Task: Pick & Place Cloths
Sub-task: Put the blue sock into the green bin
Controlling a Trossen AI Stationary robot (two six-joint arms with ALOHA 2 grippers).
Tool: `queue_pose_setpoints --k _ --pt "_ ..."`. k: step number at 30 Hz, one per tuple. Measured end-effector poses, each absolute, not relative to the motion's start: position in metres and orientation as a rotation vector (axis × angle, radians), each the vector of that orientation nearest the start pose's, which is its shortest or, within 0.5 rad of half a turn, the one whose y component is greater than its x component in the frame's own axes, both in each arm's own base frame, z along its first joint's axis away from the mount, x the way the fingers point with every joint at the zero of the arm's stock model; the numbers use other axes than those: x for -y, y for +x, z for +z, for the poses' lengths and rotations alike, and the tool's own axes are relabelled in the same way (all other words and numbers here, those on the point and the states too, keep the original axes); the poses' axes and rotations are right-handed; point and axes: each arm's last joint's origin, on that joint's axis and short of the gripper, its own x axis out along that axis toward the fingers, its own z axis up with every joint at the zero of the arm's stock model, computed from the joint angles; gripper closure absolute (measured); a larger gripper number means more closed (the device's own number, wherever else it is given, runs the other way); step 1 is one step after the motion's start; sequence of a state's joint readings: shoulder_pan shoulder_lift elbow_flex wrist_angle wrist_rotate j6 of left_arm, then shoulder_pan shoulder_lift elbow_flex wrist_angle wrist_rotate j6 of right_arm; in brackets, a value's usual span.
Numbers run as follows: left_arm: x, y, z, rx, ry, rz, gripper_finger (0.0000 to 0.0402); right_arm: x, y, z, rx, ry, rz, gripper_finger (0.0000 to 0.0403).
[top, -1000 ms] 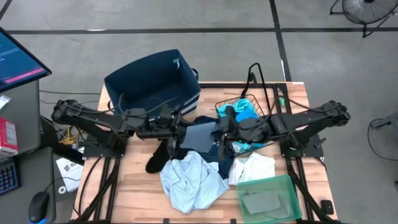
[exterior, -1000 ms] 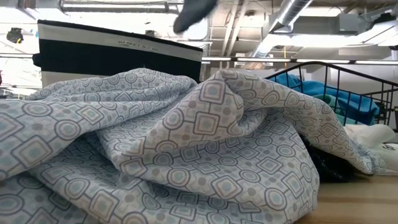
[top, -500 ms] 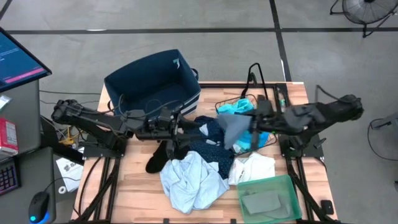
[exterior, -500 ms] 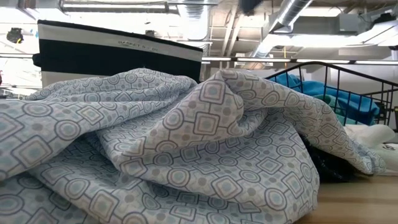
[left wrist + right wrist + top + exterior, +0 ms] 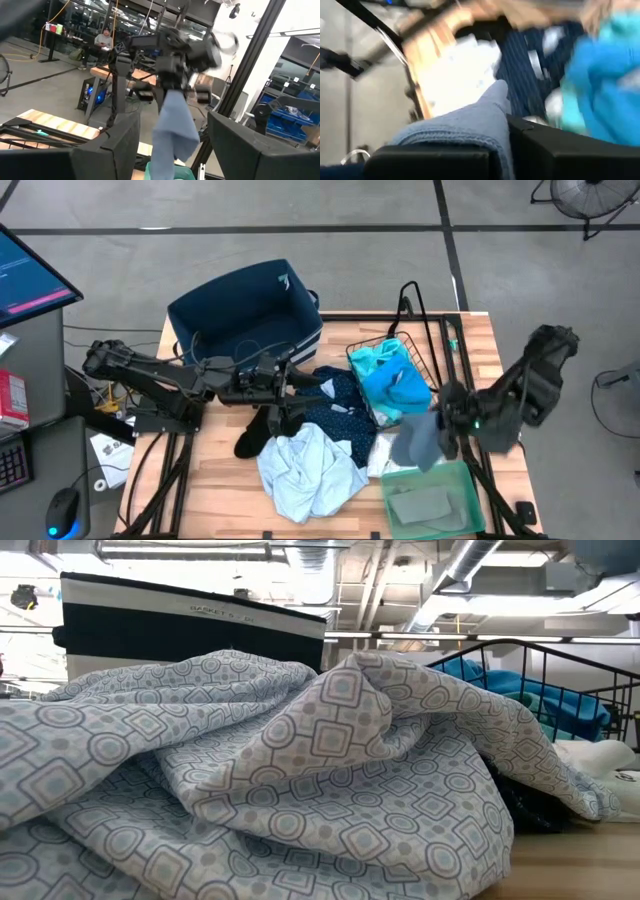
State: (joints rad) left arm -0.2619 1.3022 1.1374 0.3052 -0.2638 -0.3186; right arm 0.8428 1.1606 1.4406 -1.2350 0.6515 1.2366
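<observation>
My right gripper (image 5: 446, 426) is shut on a grey-blue cloth (image 5: 420, 442), held over the far rim of the green tray (image 5: 470, 480) and the white cloth (image 5: 398, 452). My left gripper (image 5: 305, 387) is open and empty above the dotted navy cloth (image 5: 338, 416); its fingers (image 5: 115, 145) stand about half open. A pale blue patterned cloth (image 5: 305, 470) lies heaped at the near middle and fills the low view (image 5: 300, 770). A black cloth (image 5: 255, 435) lies at its left. A turquoise cloth (image 5: 392, 380) lies in the wire basket. A grey cloth (image 5: 425, 506) lies in the tray. My right gripper pinches the grey-blue cloth's upper end (image 5: 172, 97) between its two fingers, several layers bunched. The fingers come from the table's right, slanting down. The cloth hangs slack below the gripper, its lower end (image 5: 167, 162) over the tray; whether it touches anything I cannot tell.
A big navy bin (image 5: 245, 310) with white stripes stands at the far left of the table. A black wire basket (image 5: 425, 345) stands at the far right. Bare wood shows at the near left (image 5: 215, 490). A person sits far off in the room (image 5: 104, 37).
My right gripper has carried the grey-blue cloth from the table's middle toward the right and near edges, to over the tray's far rim. The cloth has come off the dotted navy cloth, which now lies uncovered, and it hangs bunched instead of spread.
</observation>
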Motion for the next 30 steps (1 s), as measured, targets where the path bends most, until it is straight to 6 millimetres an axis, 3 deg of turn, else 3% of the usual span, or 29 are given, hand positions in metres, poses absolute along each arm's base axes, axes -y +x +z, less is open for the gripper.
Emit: queue_pose_setpoints --k 12,30 --pt "0.069 0.288 0.39 0.135 -0.371 -0.02 0.019 -0.193 0.114 0.349 -0.943 0.58 -0.427 0.0403" --pt "0.068 0.288 0.391 0.142 -0.386 0.007 0.0195 -0.227 0.122 0.317 -1.127 0.568 -0.504 0.0403"
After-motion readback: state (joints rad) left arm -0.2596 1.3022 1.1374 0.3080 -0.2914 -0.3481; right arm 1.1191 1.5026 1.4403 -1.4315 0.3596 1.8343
